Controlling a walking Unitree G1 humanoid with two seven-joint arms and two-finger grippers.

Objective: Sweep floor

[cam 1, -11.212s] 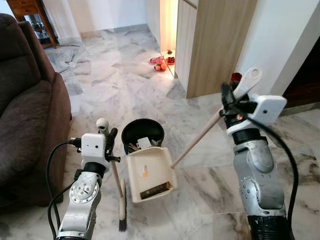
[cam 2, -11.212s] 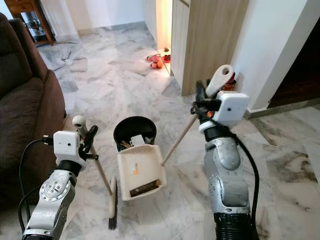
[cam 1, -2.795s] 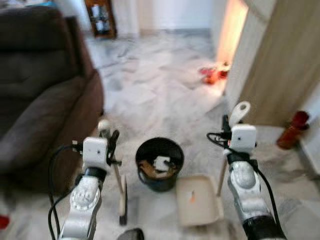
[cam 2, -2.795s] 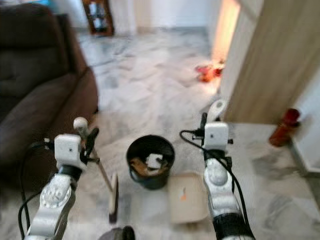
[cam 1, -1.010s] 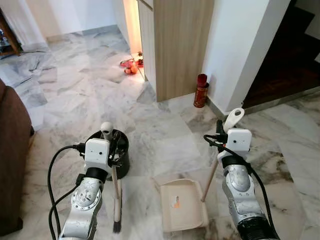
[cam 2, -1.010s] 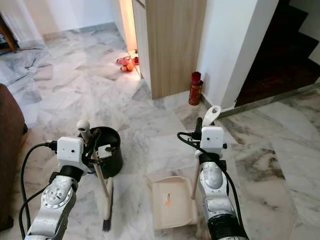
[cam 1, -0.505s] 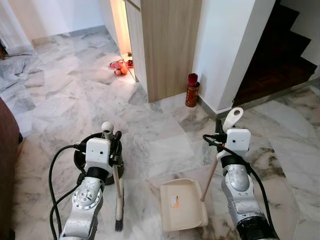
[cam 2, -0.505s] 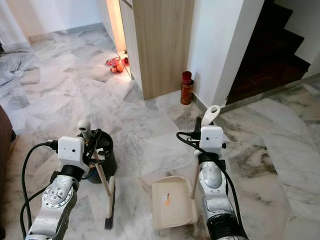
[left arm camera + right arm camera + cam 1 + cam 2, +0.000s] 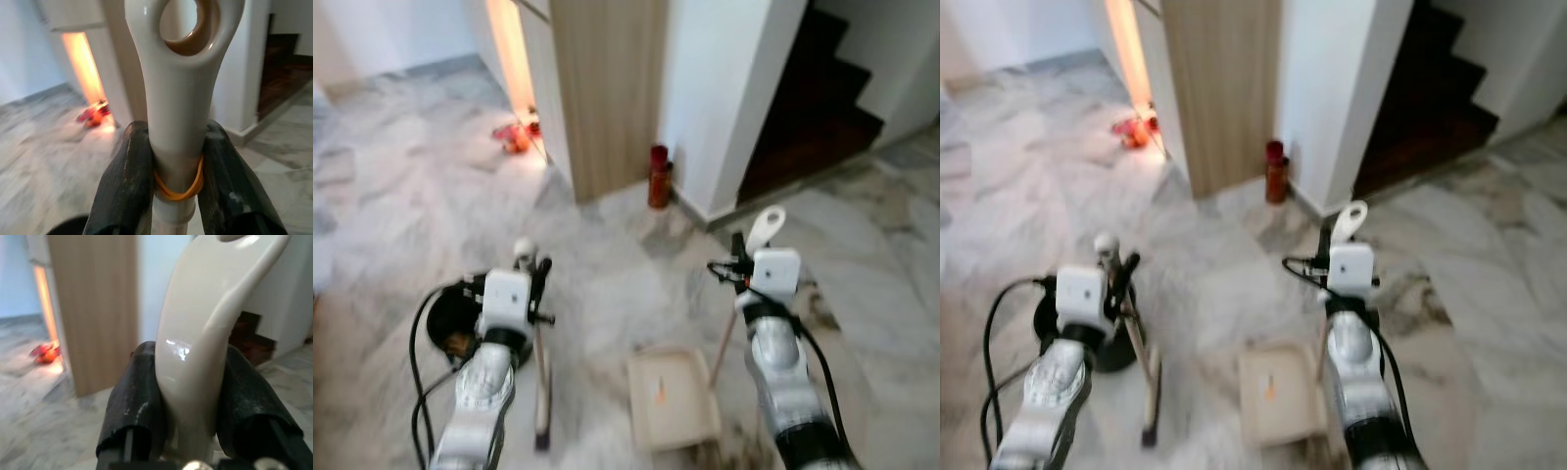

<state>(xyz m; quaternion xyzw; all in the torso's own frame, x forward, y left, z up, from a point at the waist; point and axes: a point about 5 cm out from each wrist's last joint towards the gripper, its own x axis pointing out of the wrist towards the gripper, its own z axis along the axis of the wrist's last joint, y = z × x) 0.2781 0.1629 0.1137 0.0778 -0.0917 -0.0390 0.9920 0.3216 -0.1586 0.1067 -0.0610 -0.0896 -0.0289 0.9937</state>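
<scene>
My left gripper (image 9: 536, 276) is shut on the upper end of a cream broom handle (image 9: 183, 98); black fingers (image 9: 128, 182) press it from both sides. The broom hangs down to its brush (image 9: 541, 431) near the floor. My right gripper (image 9: 740, 270) is shut on the cream handle (image 9: 203, 338) of a long-handled dustpan. Its beige pan (image 9: 671, 397) rests on the marble floor between my arms. A black bin (image 9: 448, 328) stands on the floor behind my left arm, partly hidden by it.
A wooden cabinet side (image 9: 607, 88) and a white wall corner (image 9: 729, 88) stand ahead, with a red bottle (image 9: 658, 176) at their foot. Dark stairs (image 9: 813, 98) rise at the right. Red items (image 9: 514, 137) lie on the floor by the lit gap.
The whole picture has shifted and blurred as the camera turned right: the bin now lies further left and the stairs come more into view. Both grippers keep their hold.
</scene>
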